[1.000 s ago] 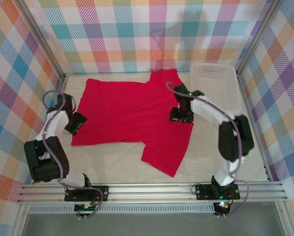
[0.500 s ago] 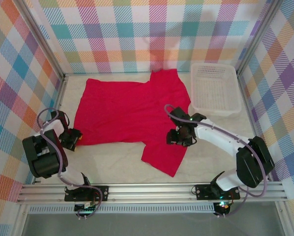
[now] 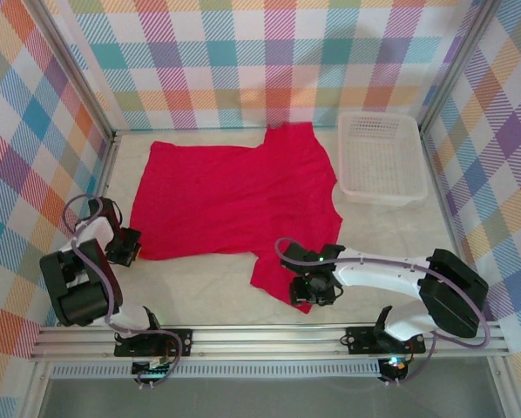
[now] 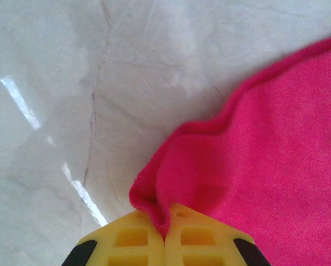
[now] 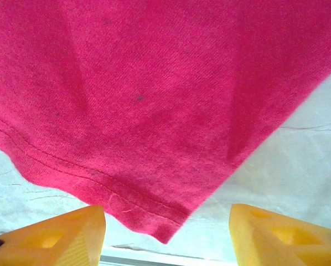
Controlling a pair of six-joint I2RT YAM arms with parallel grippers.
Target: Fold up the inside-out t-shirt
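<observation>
The inside-out t-shirt [image 3: 234, 200] is crimson red and lies spread flat across the middle of the table, one sleeve pointing toward the near edge. My left gripper [image 3: 125, 248] is at the shirt's near-left corner. In the left wrist view its yellow fingers [image 4: 210, 238] are shut, with a pinched fold of the red fabric [image 4: 265, 155] between them. My right gripper [image 3: 313, 292] hovers over the near sleeve's tip. In the right wrist view it stands open [image 5: 166, 213], the sleeve's hemmed corner [image 5: 165, 230] lying between its two yellow fingers.
A white lattice basket [image 3: 380, 157] stands at the back right against the checked wall. Metal frame posts and checked walls close in the table on three sides. Bare pale tabletop [image 3: 199, 292] runs along the near edge, behind the rail.
My left gripper has closed on the shirt's near-left corner. My right gripper has travelled from the shirt's right side down toward the near edge, to the sleeve tip, staying open.
</observation>
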